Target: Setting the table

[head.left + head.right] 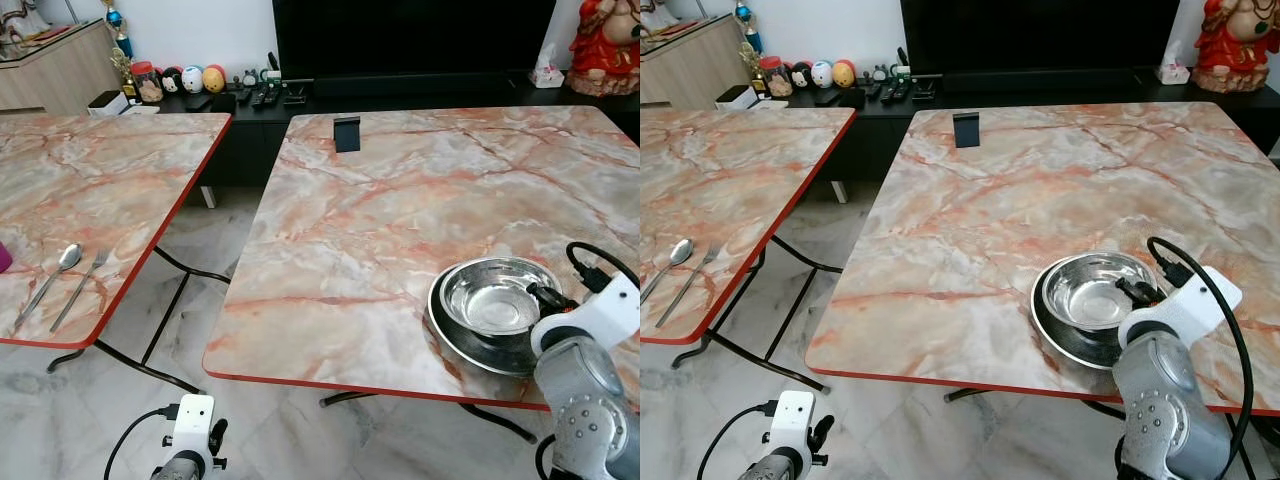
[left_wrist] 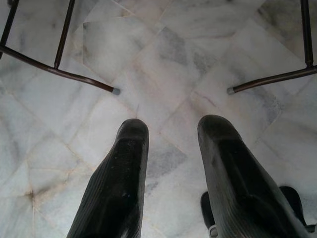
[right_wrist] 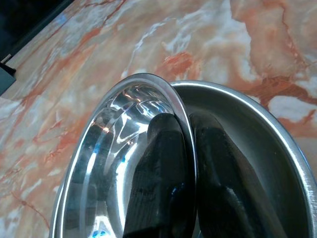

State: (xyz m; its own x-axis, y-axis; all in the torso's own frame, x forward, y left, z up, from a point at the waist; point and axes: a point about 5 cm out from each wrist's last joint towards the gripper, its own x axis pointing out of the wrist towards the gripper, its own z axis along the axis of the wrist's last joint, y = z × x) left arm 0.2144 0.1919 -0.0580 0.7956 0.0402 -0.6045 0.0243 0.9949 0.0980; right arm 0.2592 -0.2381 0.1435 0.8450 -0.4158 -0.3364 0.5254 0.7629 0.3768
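A: Head cam first. What's on the right table?

B: Steel bowl (image 1: 497,297) nested in a steel plate (image 1: 470,345), near the front edge of the marble tabletop (image 1: 400,200), toward its right corner. Right gripper (image 1: 545,297) is at the bowl's right rim. A small dark stand (image 1: 346,133) sits by the far edge, well apart.

A: Left table?

B: Spoon (image 1: 50,280) and fork (image 1: 80,288) side by side near the front edge of the left tabletop (image 1: 100,170). Untouched. Left arm hangs low over the floor between the tables.

A: Left wrist cam?

B: Left gripper (image 2: 171,168) has its fingers spread, nothing between them. Marble floor tiles (image 2: 163,59) and two table feet beyond it. Idle.

A: Right wrist cam?

B: Fingers pinched on the bowl's rim, one finger (image 3: 158,183) inside the bowl, the other outside between bowl wall and plate. The grip looks firm. Bowl appears tilted against the plate there, though I can't tell whether it is lifted clear.

A: Step?

B: My read: placing or adjusting the bowl-on-plate setting. Cutlery not yet brought over.

A: Next move needs?

B: Either settle the bowl flat and centred, then spread the fingers without dragging the rim, or lift straight up so the plate doesn't shift. Steel on steel will likely slide.
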